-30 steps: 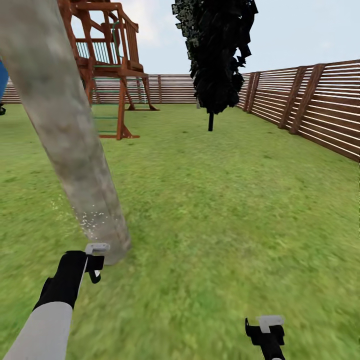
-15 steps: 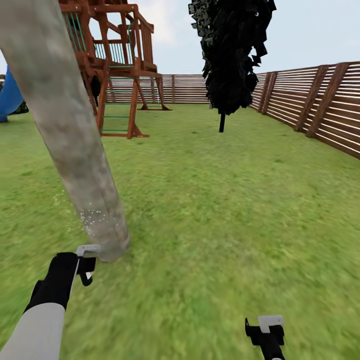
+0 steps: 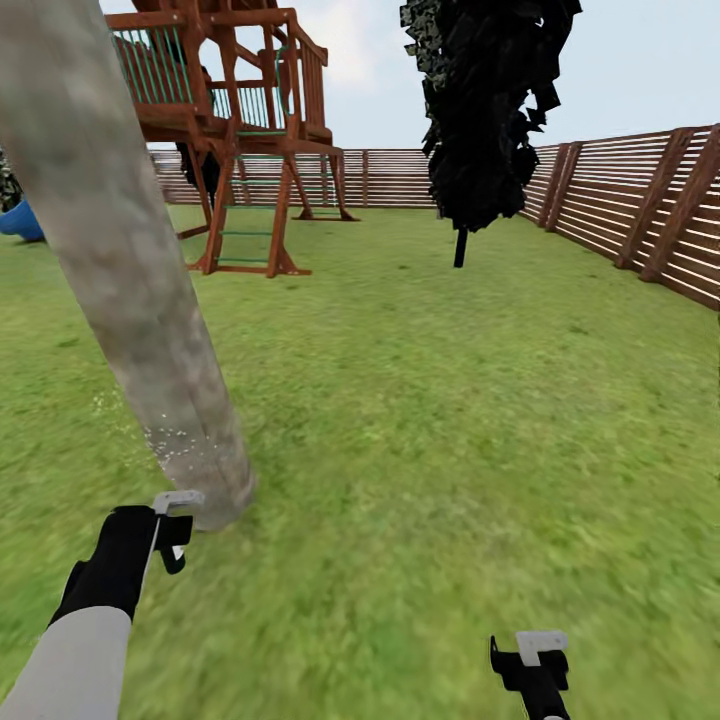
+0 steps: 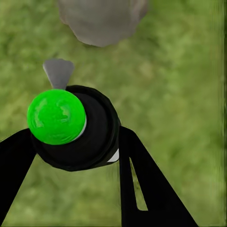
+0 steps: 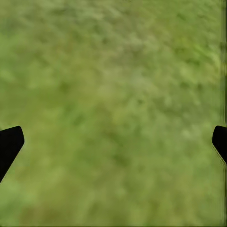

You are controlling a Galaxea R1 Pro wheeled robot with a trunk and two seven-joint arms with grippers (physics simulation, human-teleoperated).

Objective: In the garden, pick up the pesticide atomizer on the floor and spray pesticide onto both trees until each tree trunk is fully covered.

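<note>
Right gripper (image 3: 530,650): low and near, over bare grass, fingers spread wide with nothing between them.
Left gripper (image 3: 170,525): clamped around the pesticide atomizer (image 4: 75,125), a dark round body with a green cap.
Atomizer nozzle (image 4: 58,72): grey, aimed at the trunk base.
Tree trunk (image 3: 140,300): thick, mottled grey-brown, just beyond the left gripper; fine white specks dot its lower part.
Floor (image 3: 450,420): green lawn.
Farther: wooden play tower (image 3: 235,130), dark narrow tree (image 3: 490,110), slatted fence (image 3: 640,220).
</note>
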